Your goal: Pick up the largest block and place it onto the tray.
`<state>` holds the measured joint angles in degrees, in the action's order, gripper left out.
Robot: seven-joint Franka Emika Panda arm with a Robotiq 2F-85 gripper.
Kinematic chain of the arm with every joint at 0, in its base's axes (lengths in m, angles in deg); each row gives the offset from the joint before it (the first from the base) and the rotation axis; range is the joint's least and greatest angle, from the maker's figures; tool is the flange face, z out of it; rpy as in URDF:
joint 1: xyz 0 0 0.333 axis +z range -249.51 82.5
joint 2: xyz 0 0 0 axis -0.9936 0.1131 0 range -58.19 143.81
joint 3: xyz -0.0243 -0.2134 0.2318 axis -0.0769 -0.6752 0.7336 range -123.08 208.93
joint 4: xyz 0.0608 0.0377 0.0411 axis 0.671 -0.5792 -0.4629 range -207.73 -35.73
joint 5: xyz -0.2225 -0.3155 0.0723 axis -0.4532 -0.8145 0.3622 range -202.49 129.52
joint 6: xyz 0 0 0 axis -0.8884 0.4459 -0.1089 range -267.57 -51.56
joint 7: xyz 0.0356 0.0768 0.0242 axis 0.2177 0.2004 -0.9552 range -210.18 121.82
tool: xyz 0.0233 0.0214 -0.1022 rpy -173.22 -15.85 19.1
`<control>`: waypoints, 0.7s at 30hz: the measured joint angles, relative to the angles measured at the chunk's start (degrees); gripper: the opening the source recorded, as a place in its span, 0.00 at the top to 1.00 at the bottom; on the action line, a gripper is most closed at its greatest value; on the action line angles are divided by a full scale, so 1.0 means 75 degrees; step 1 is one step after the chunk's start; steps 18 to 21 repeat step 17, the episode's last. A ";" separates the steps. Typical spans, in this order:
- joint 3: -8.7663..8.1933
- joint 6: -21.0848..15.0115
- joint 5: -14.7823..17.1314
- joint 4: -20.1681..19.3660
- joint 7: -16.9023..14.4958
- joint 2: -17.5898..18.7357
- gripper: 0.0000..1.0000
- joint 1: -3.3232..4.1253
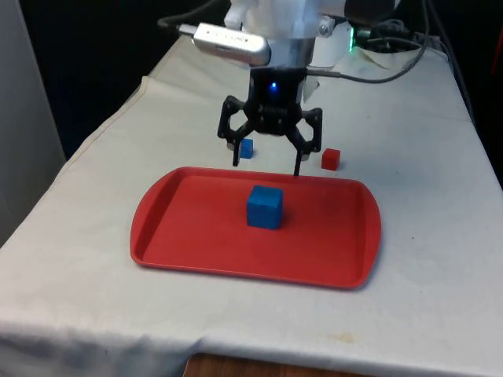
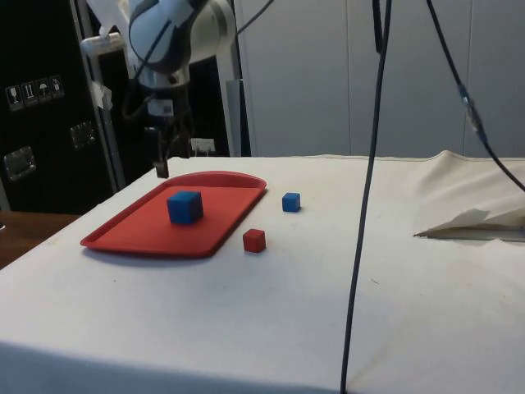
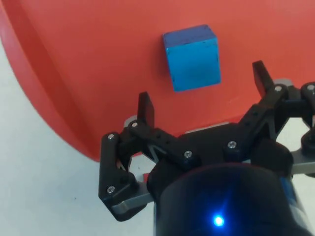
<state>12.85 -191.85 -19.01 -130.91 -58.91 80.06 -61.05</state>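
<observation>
Our hand (image 1: pixel 266 169) hangs with its two fingers (image 3: pixel 145 109) spread wide and nothing between them, above the far edge of the red tray (image 1: pixel 181 251). We see the large blue block (image 1: pixel 265 207) resting flat on the tray's floor, near the middle, upright and square to the surface. It sits on the near side of the hand in the front view, clear of both fingertips. In the wrist view the same block (image 3: pixel 192 57) lies just beyond the fingertips, apart from them, with bare red tray (image 3: pixel 88 64) all around it. From the side we see the block (image 2: pixel 185 206) standing alone on the tray (image 2: pixel 131 234), and the hand (image 2: pixel 162 168) raised over the tray's end nearest the robot, its tips above the rim rather than touching it.

Moving outward, we find two smaller cubes on the white cloth beyond the tray. A small blue cube (image 1: pixel 246 148) sits just past the far rim, partly behind one finger in the front view. A small red cube (image 1: pixel 331 159) lies to the front view's right of it, also just beyond the rim and apart from the tray. In the side view the small red cube (image 2: pixel 254 240) is close beside the tray's long edge, and the small blue cube (image 2: pixel 291 202) is a little farther off. The bench (image 1: pixel 440 298) under its white cloth carries the tray and both cubes.
</observation>
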 measured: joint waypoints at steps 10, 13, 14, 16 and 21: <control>-0.0122 0.0321 -0.0076 0.0031 0.0084 -0.0390 0.00 0.0069; -0.0153 0.0428 -0.0115 0.0069 0.0115 -0.0481 0.00 0.0084; -0.0168 0.0458 -0.0122 0.0084 0.0122 -0.0519 0.00 0.0092; -0.0176 0.0474 -0.0122 0.0099 0.0122 -0.0535 0.00 0.0092; -0.0176 0.0474 -0.0122 0.0099 0.0122 -0.0535 0.00 0.0092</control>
